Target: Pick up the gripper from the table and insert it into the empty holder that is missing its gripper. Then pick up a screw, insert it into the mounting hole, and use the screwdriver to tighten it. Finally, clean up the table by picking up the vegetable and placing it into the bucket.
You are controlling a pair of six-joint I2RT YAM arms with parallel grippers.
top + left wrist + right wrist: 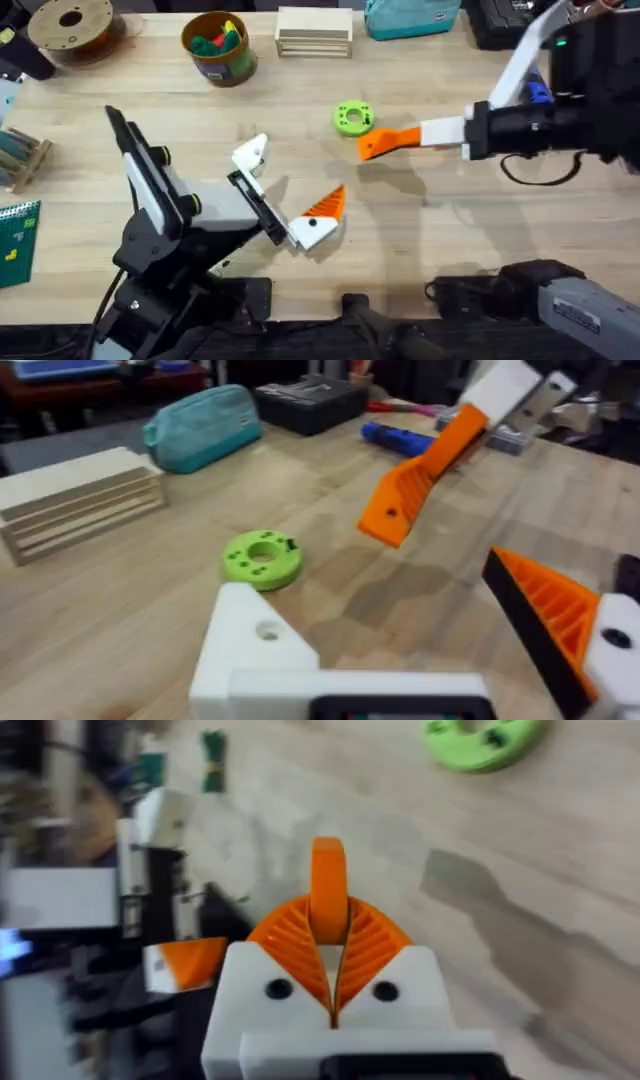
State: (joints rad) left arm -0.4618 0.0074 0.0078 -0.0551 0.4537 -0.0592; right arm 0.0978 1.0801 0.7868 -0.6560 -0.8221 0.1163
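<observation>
My right gripper (378, 146) hangs over the middle of the table, right of the flat green ring (352, 117), and is shut on the loose orange gripper (328, 885), which sticks out past its ribbed pads. The same piece (395, 510) shows in the left wrist view. My left gripper (295, 178) is open. One finger is the bare white holder (255, 650) with an open mounting hole, the other carries an orange tip (555, 615). The blue screwdriver (400, 438) lies behind the right arm. The bucket (218, 45) stands at the back left. I cannot make out a screw or a vegetable on the table.
A slatted wooden crate (313, 32), a teal pouch (410, 18) and a black case (500, 22) line the far edge. A filament spool (72, 25) is at the back left. A wooden rack (20, 155) and a green card (15, 240) sit at the left edge.
</observation>
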